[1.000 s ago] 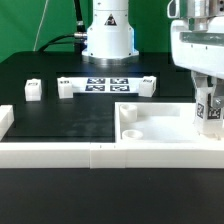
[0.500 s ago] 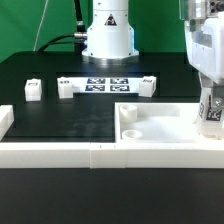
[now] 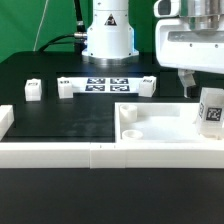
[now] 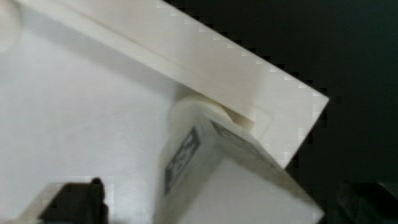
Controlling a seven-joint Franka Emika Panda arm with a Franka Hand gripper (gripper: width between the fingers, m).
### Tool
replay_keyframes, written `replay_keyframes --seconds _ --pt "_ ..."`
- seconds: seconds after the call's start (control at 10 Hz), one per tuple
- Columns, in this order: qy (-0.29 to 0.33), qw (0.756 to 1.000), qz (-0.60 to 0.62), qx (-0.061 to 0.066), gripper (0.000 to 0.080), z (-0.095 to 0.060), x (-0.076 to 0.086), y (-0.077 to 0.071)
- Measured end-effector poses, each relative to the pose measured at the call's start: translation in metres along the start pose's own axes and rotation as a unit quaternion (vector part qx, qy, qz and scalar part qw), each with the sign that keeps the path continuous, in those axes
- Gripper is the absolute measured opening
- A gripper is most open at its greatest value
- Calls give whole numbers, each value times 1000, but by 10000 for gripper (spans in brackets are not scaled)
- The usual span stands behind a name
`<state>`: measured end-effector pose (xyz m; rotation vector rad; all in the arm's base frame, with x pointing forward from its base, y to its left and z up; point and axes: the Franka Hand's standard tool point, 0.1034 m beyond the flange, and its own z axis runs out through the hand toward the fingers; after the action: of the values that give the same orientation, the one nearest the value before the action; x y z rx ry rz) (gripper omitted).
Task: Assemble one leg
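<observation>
The leg is a stubby white block with a black-and-white tag on its face. It stands at the front right corner of the large white square panel, at the exterior view's right edge. My gripper hangs just above the leg, open and holding nothing. In the wrist view the leg stands in the panel's corner. It lies between my two dark fingertips, and the one that shows clearly is apart from it.
Three more small white legs stand at the back beside the marker board. A white rail runs along the front with a stub at the left. The robot base is behind.
The gripper was low around the leg at the right edge. It has let go and opened. The leg stays standing in the panel's corner.
</observation>
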<state>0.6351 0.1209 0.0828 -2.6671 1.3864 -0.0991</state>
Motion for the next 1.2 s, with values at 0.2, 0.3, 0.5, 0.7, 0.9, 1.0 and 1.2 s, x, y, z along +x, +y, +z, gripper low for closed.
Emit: replay_keyframes --seconds 0.2,0.3,0.5,0.7,0.9,1.0,1.2 --pt "-2 991 -135 -20 648 -1 -2 -3" --pt "1 981 -193 -28 648 0 -3 -4" --pt "6 954 -299 -38 648 2 -3 -3" --pt "6 924 -379 -43 648 6 -2 0" --pt "5 907 -420 -43 622 6 -1 1" --pt "5 908 -418 -43 622 6 -1 1" --pt "5 908 -418 -43 286 6 -1 1"
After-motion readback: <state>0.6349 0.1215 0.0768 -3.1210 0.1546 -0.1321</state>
